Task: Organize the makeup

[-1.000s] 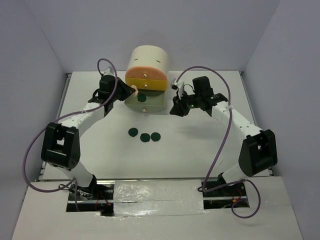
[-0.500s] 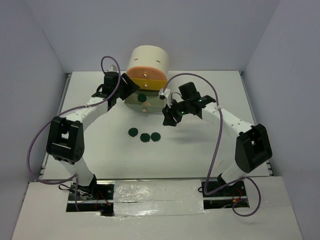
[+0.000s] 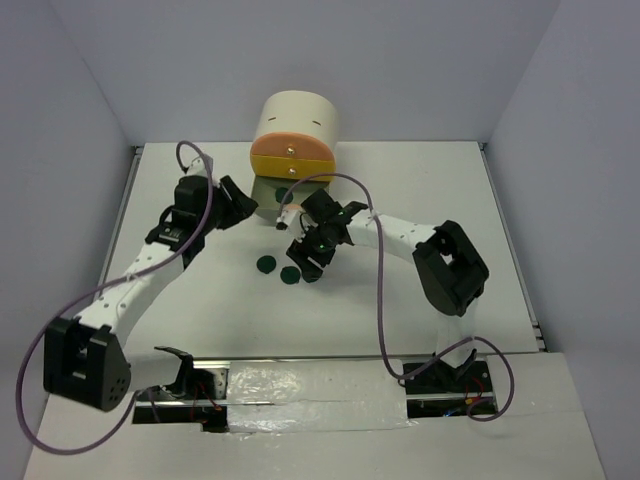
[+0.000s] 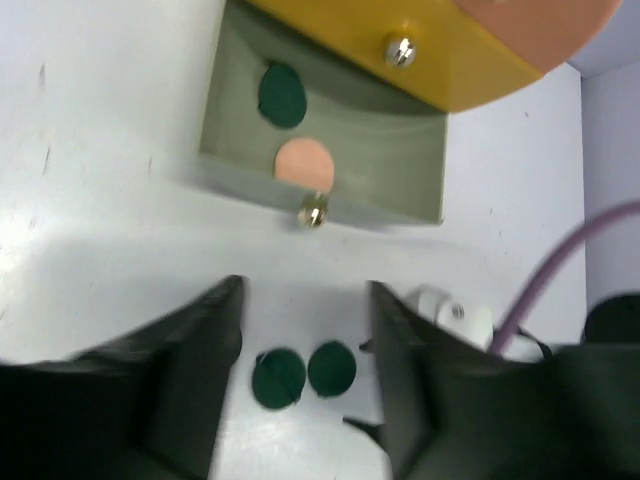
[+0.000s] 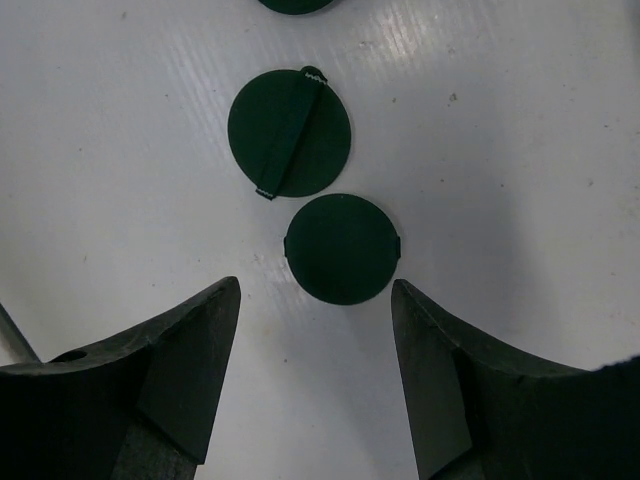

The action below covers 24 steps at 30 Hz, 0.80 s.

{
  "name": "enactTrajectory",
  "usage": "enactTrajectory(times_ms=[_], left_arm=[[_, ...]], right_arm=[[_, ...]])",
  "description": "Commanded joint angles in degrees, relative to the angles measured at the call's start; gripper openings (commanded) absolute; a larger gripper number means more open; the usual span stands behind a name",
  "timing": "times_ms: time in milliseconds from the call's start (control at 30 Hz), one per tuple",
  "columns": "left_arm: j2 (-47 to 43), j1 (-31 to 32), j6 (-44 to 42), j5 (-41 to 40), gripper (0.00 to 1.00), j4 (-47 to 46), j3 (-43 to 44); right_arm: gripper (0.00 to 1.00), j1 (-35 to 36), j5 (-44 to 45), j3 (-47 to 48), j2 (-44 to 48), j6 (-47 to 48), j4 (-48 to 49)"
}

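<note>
The makeup in view is several dark green discs and a peach puff. In the left wrist view one disc (image 4: 281, 95) and the puff (image 4: 304, 162) lie in the open grey-green drawer (image 4: 420, 175). Three more discs (image 4: 278, 378) (image 4: 332, 368) lie on the table. My left gripper (image 4: 305, 290) (image 3: 240, 202) is open and empty, just back from the drawer front. My right gripper (image 5: 315, 290) (image 3: 306, 256) is open and hangs low over the table. One disc (image 5: 342, 248) lies just ahead of its fingertips, another (image 5: 290, 133) beyond. Four discs (image 3: 265, 264) (image 3: 290, 274) show from above.
The cream drum cabinet (image 3: 296, 122) stands at the back centre, with its orange and yellow drawers (image 3: 290, 162) shut above the open one. White walls enclose the table on three sides. The right arm's cable (image 3: 380, 300) loops over the table.
My left gripper let go of the peach puff, which now lies in the drawer, and drew back left. My right arm swung left and down over the green discs while its jaws opened.
</note>
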<state>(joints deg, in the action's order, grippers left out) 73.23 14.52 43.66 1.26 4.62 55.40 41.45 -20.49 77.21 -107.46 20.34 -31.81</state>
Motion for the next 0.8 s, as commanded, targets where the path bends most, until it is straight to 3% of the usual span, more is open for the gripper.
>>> enactTrajectory(times_ms=[0,100,233,400,600,633,767], left_arm=[[-6.51,-0.20,-2.35,-0.90,0.68,2.32,-6.69],[-12.31,-0.37,-1.13,-0.99,0.75,2.76,-12.14],[-19.07,-0.55,1.60,-3.19,0.77,1.19,-19.08],[-21.46,-0.64,1.96,-4.51,0.78,2.32,-20.59],[-21.38,-0.81,1.69,-4.77,0.79,2.85,-20.41],[-21.38,-0.81,1.87,-4.77,0.79,2.67,-20.68],[-21.38,-0.81,2.04,-4.68,0.79,2.23,-21.29]], right_arm=[[0.70,0.91,5.27,3.91,-2.05,-2.49,-1.85],[0.70,1.18,6.86,4.96,-4.07,-2.93,-2.29],[0.70,1.70,8.97,5.41,-6.18,-3.02,-2.38],[0.66,2.23,10.03,4.79,-7.94,-2.76,-1.76],[0.49,3.37,10.47,3.74,-8.91,-2.23,-1.85],[0.40,3.37,10.56,3.56,-9.08,-2.06,-1.85],[0.27,3.37,11.00,1.72,-8.56,-1.53,-1.68]])
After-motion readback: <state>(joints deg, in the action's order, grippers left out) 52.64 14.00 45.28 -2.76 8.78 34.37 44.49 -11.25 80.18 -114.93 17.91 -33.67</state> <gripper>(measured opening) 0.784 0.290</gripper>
